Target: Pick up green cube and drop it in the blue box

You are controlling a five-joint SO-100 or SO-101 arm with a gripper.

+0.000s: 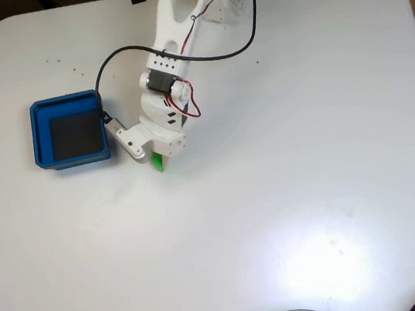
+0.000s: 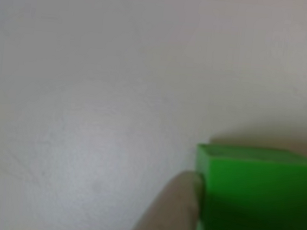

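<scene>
Grasp step — gripper (image 1: 157, 161) down over green cube (image 1: 158, 163) on tabletop (image 1: 306, 175), just right of blue box (image 1: 69, 130) (fixed view); finger (image 2: 168, 214) touching cube, jaws' closure unclear — next: confirm grip, lift, carry to box

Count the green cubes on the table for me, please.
1. The green cube sits under the gripper, just right of the blue box in the fixed view. Others could hide beneath the arm.
</scene>
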